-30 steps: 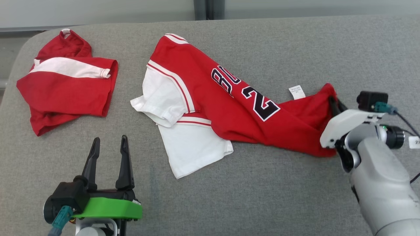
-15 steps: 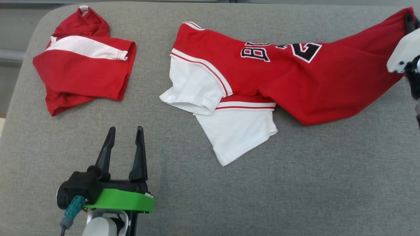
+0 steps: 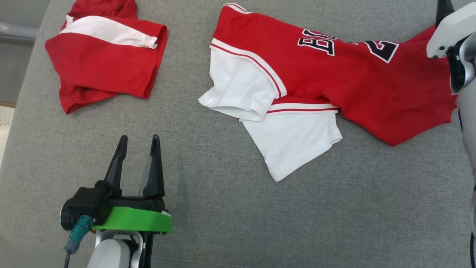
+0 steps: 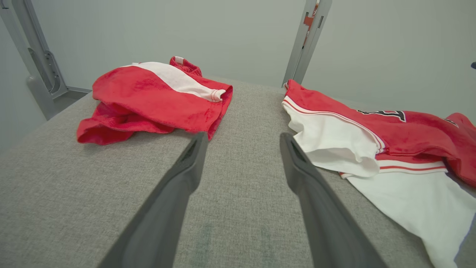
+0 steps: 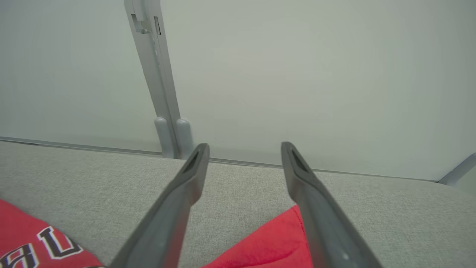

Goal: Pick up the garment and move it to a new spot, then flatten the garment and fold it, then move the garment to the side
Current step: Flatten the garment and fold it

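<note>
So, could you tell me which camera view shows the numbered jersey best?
The head view: the numbered jersey lies almost whole, lettering and white sleeves visible. The left wrist view catches its sleeve end at a low angle; the right wrist view has two red scraps.

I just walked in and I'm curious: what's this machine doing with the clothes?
A two-armed robot is handling a red and white jersey lying rumpled on a grey padded table. Its right gripper sits open at the jersey's red end, gripping nothing, so the jersey is not yet flattened or folded. The left gripper, also open, is over bare table. Another red garment lies bunched at the left.
</note>
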Controlling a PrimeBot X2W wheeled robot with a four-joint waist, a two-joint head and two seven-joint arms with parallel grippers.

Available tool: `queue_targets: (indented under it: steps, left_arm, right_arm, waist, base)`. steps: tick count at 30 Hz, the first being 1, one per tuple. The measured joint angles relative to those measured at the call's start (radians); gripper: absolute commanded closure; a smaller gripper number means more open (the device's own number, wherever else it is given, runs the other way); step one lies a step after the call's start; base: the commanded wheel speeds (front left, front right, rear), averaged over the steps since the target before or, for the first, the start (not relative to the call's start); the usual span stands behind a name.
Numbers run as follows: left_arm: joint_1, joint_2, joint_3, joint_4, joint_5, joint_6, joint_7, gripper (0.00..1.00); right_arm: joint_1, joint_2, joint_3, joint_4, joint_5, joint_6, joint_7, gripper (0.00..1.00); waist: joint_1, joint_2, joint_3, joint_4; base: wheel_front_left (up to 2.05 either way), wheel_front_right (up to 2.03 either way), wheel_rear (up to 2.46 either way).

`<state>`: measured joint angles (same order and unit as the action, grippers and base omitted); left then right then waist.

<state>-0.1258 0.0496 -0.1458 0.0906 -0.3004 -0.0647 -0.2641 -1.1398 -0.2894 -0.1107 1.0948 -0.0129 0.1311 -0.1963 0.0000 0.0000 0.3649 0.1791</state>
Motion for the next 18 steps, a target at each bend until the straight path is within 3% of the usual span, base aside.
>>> queue_targets:
  steps: [7,12,18]
  left_arm:
    - [0.022,0.000,0.037,-0.004,0.007,-0.001,0.000,0.00]
    - [0.042,0.000,0.058,-0.010,0.012,-0.001,0.000,0.00]
    - [0.059,0.000,0.064,-0.016,0.012,-0.002,0.000,0.00]
  right_arm:
    - [0.060,0.055,0.162,-0.043,0.108,0.000,-0.047,0.00]
    - [0.213,0.063,0.288,-0.140,0.238,0.000,-0.054,0.00]
    - [0.446,0.044,0.357,-0.260,0.392,0.000,-0.019,0.00]
  waist:
    - [0.0000,0.0000,-0.036,-0.057]
    - [0.0000,0.0000,-0.080,-0.119]
    - [0.0000,0.0000,-0.131,-0.190]
  base:
    - [0.00,0.00,0.00]
    - [0.00,0.00,0.00]
    - [0.00,0.00,0.00]
